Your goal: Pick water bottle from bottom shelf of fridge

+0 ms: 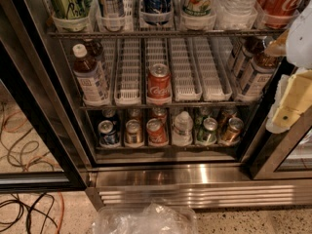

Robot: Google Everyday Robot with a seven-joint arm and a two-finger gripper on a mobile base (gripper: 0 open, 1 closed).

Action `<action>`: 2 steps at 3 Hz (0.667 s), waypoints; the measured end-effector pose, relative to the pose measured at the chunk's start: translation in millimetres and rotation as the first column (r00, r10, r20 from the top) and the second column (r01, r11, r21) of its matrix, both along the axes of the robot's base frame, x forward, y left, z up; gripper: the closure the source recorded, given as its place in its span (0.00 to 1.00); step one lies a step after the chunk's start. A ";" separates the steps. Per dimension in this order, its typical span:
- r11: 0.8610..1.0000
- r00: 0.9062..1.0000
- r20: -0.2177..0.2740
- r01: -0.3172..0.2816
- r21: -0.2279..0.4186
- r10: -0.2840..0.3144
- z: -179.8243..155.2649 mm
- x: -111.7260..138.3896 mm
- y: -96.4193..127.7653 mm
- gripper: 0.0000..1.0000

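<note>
The fridge [165,179] stands open with its steel louvred base at the bottom. The water bottle [182,128], small, clear and white-capped, stands upright on the bottom shelf [165,147], between a red can on its left and a green can on its right. My gripper [291,101], white and yellowish, hangs at the right edge of the view, level with the middle shelf, up and to the right of the bottle and well apart from it.
Several cans [132,132] fill the other bottom-shelf lanes. A lone red cola can [159,84] and brown tea bottles [88,74] stand on the middle rack. Black door frames flank the opening. Crumpled clear plastic [146,221] and cables [29,208] lie on the floor.
</note>
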State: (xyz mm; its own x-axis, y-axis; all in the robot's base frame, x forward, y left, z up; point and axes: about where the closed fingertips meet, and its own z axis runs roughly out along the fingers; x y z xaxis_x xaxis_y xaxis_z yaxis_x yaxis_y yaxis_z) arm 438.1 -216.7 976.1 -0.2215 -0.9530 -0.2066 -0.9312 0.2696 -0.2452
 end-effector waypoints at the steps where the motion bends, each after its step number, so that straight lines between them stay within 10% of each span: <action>1: 1.000 1.000 0.010 -0.002 0.010 0.002 1.6 0.5 1.9 0.00; 2: 0.994 0.999 0.034 -0.004 0.110 0.001 -5.0 2.6 18.3 0.00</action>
